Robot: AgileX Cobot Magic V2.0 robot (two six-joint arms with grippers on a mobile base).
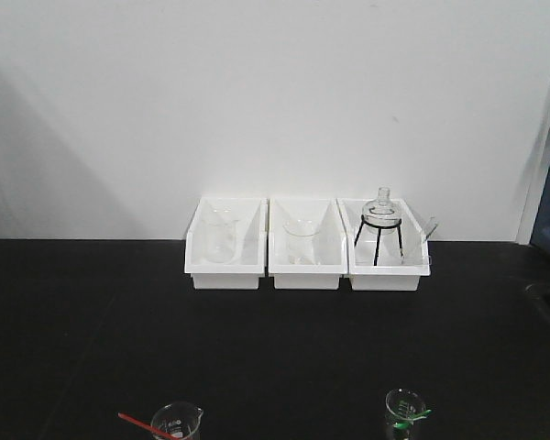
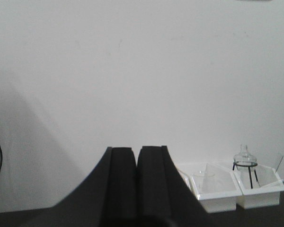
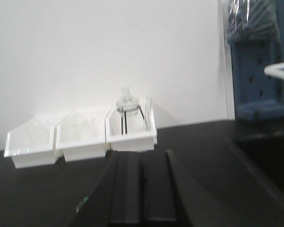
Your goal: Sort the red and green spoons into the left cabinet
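Holds left gripper (image 2: 136,151) and right gripper (image 3: 141,153) pressed together, with red spoon (image 1: 139,423) slanting leftward at near left, green spoon (image 1: 411,418) at near right.

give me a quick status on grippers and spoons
Left gripper and right gripper shut, empty. Red spoon in near-left beaker, green spoon in near-right beaker, untouched. Cabinet not in view.

Front view, elevated, faces the wall (image 1: 275,92) across the black bench (image 1: 257,357); both wrist views sit low, sharing the white bins (image 1: 304,278) ahead.
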